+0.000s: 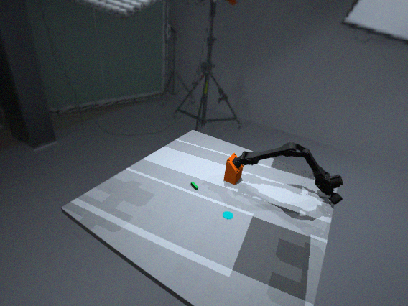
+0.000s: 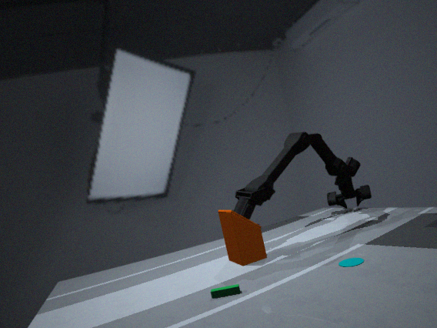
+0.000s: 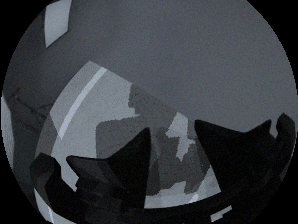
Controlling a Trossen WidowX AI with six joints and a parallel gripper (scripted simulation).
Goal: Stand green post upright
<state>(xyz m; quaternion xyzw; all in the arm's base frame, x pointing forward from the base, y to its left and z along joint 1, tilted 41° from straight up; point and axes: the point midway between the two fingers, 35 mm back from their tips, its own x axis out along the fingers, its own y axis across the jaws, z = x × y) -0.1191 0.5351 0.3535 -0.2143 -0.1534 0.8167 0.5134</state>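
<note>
With the gripper (image 1: 328,197) (image 2: 351,205) (image 3: 172,127) moderately open, fingers pointing down and parted, with nothing between. Held low, close to the desk (image 1: 179,233) (image 2: 308,300) (image 3: 110,95), by its right-hand corner as seen from the top. Behind it, up over a high bend and back down to the orange base (image 1: 233,175) (image 2: 244,244), see the black arm (image 1: 266,154) (image 2: 282,162). Find that base inward from the far right edge, between the far and right-hand corners.

Farther out from the gripper, flat on the desk and well in from every edge, note the cyan circle (image 1: 228,215) (image 2: 351,262), with no post on it. Farther still, on the left-corner side of the base, see the green post (image 1: 194,185) (image 2: 225,291) on its side, well apart from both gripper and circle, and well inside the far left edge.
</note>
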